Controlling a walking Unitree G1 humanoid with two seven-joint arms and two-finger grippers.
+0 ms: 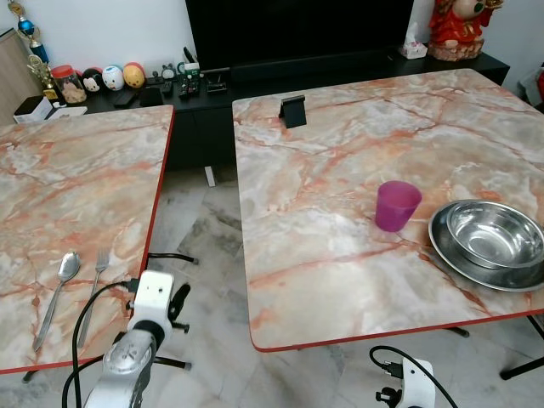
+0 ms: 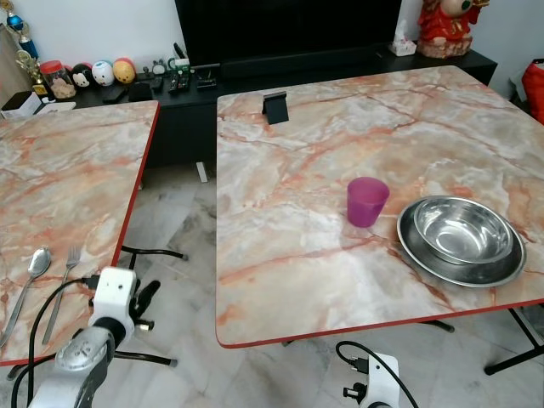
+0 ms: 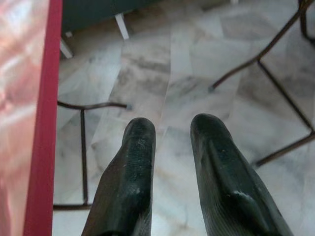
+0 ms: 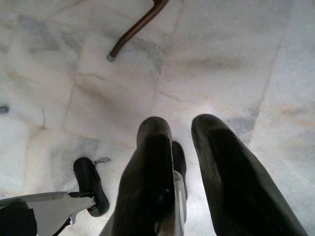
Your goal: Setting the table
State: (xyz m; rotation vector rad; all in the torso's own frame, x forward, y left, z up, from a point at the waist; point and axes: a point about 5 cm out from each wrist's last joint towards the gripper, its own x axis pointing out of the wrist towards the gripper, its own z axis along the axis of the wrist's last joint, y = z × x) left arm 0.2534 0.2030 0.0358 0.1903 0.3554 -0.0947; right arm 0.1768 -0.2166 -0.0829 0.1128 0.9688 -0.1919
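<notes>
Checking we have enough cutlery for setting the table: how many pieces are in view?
2. A spoon and a fork lie side by side near the front edge of the left table. None shows on the right table; any inside the bowl would be visible.

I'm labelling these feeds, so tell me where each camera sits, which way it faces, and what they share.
Left eye: head, looking forward and down at two marble tables, cup, bowl, spoon, fork; both wrists low in frame.
Right eye: the same scene, shifted slightly.
Left wrist: along the open left end effector at floor, red table edge beside it.
Right wrist: along the open right end effector at floor.
Shared: both wrist views show marble floor and table legs.
</notes>
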